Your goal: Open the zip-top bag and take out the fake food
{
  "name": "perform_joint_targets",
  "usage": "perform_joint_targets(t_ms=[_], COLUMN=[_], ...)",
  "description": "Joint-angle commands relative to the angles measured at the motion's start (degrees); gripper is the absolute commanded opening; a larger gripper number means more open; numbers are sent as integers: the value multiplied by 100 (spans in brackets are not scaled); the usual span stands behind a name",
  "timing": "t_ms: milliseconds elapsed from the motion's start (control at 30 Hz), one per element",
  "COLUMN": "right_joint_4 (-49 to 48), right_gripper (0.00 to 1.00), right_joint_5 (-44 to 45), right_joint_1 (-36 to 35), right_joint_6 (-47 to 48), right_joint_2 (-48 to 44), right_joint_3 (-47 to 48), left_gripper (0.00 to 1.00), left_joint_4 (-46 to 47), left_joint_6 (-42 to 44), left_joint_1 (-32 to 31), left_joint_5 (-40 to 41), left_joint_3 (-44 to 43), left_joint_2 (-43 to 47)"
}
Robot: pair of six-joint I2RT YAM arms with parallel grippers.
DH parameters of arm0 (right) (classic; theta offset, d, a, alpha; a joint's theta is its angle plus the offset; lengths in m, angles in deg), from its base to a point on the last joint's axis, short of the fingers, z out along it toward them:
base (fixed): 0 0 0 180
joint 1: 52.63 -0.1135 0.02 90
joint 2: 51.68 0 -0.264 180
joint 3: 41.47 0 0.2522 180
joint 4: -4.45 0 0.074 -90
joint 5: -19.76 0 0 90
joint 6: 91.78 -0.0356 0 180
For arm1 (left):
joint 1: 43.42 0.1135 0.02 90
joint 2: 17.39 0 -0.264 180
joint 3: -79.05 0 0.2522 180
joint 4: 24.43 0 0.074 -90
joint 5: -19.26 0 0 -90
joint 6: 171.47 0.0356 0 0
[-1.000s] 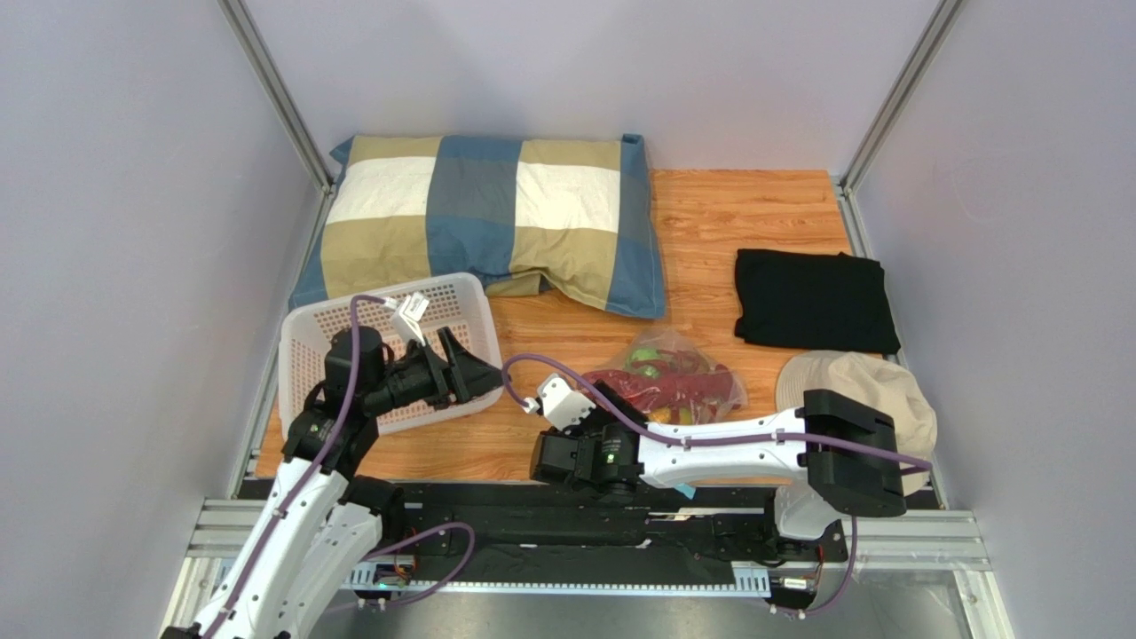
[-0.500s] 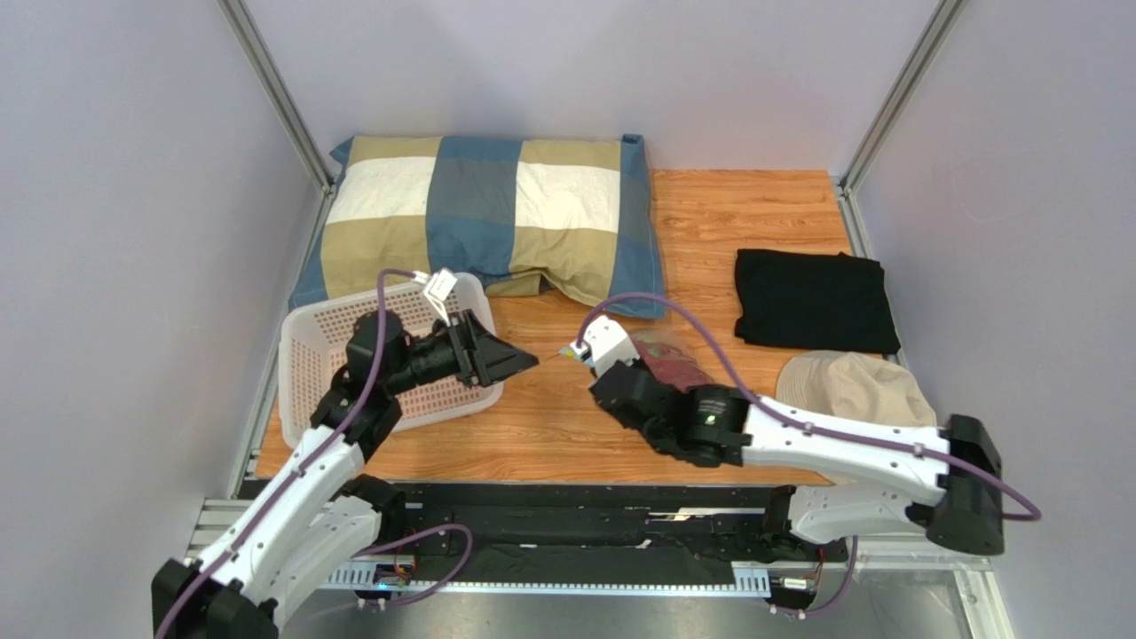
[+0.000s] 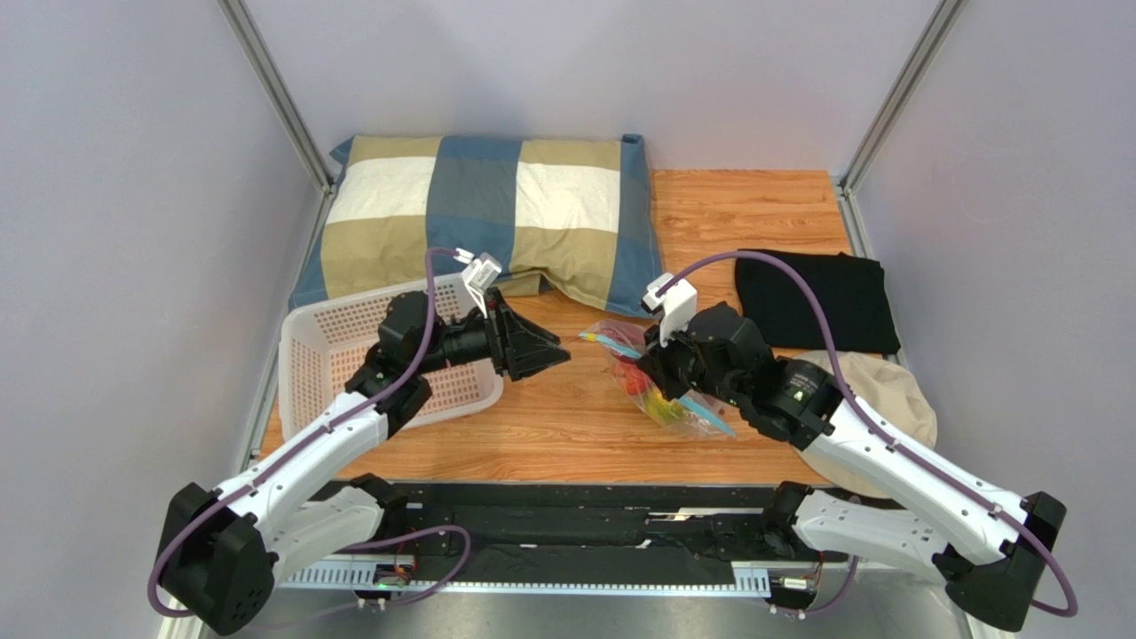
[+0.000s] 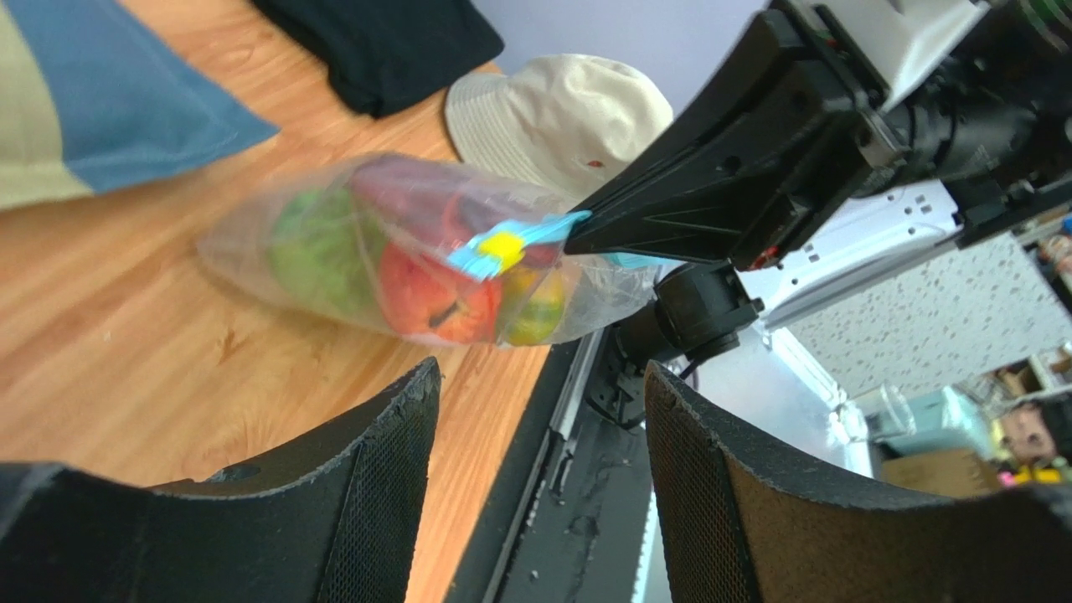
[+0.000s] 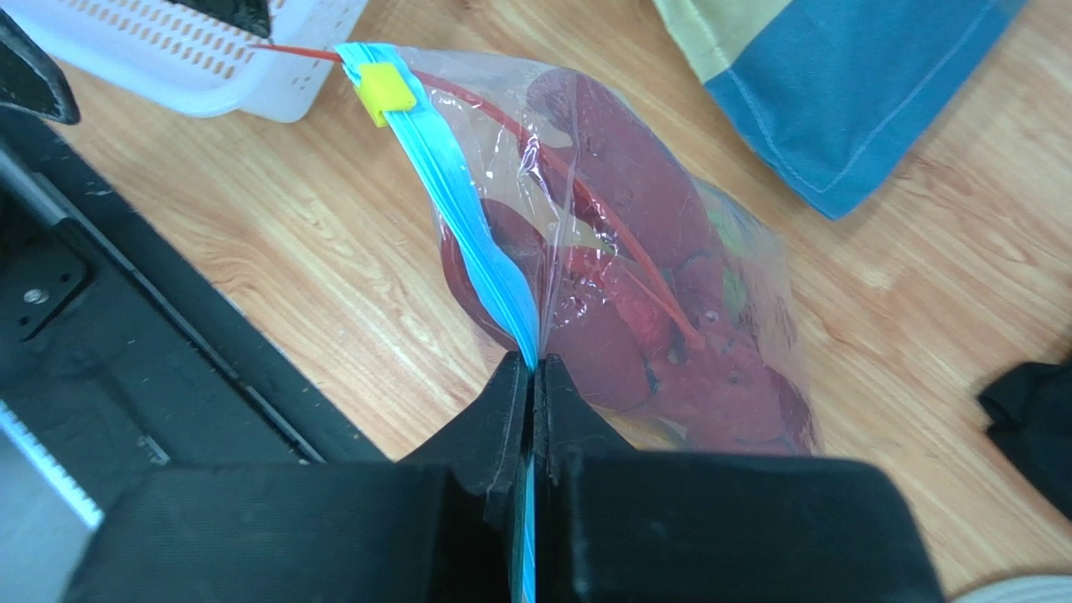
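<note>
The clear zip-top bag hangs tilted just above the wood, held by its light blue zipper strip. My right gripper is shut on that strip, well back from the yellow slider at its end. The fake food sits inside the bag: a red lobster, a green leafy ball and a red-orange piece. My left gripper is open and empty. It points at the bag from the left, a short way from the slider. From above, the left gripper faces the bag and the right gripper.
A white perforated basket lies under the left arm. A checked pillow is at the back. A folded black cloth and a beige hat are on the right. The table's black front rail is close below the bag.
My right arm swung up and back, shut on the zipper strip and raised the bag. My left gripper moved right from the basket toward the bag's slider end, its jaws narrowing a little.
</note>
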Motion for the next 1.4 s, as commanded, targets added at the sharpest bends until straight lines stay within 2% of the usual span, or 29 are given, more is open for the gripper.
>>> perform_joint_targets(t_ms=[0, 100, 200, 300, 367, 433, 467, 500, 567, 667, 800, 933, 1033, 1067, 1233, 1367], right_joint_4=[-40, -5, -23, -110, -172, -251, -382, -470, -620, -664, -699, -708, -761, -804, -779, -822], right_gripper=[0, 0, 0, 0, 0, 0, 0, 0, 0, 0, 0, 0, 0, 0, 0, 0], right_joint_5=[-1062, -1238, -1352, -1370, -1318, -1030, -967, -984, -941, -449, -44, 736, 1194, 1309, 2423, 2699], right_joint_1=[279, 498, 543, 552, 552, 552, 552, 534, 447, 131, -229, -529, -740, -801, -1285, -1408], right_joint_6=[-26, -167, -237, -299, -404, -823, -974, -1115, -1396, -1468, -1529, -1635, -1775, -1828, -2109, -2197], right_joint_2=[-32, 12, 29, 20, 12, 20, 29, 108, 213, 442, 592, 723, 838, 873, 1163, 1303], right_joint_3=[365, 471, 480, 339, 243, 181, 94, 32, -56, -83, -30, -4, 5, 22, 128, 216], left_gripper=[64, 62, 62, 69, 70, 62, 54, 54, 54, 58, 54, 51, 43, 34, 36, 40], left_joint_4=[887, 913, 1071, 1194, 950, 206, 132, 253, 1156, 1424, 1142, 536, 317, 229, -920, -1687], left_joint_6=[643, 705, 399, 125, -145, -480, -943, -1156, -1894, -2257, -2642, -3476, -4030, -4145, -4322, -4191], left_joint_1=[-184, -245, -245, -281, -281, -281, -281, -272, -298, -298, -307, -316, -316, -316, -324, -342], left_joint_5=[-141, -142, -106, -221, -21, 305, 428, 360, 237, 524, 912, 1264, 1440, 1493, 2001, 2854], left_joint_3=[-128, -173, -121, -147, -138, -226, -217, -95, 142, 398, 512, 521, 626, 653, 653, 758], left_joint_2=[-164, -445, -542, -613, -622, -630, -657, -727, -797, -806, -745, -745, -727, -727, -236, 765])
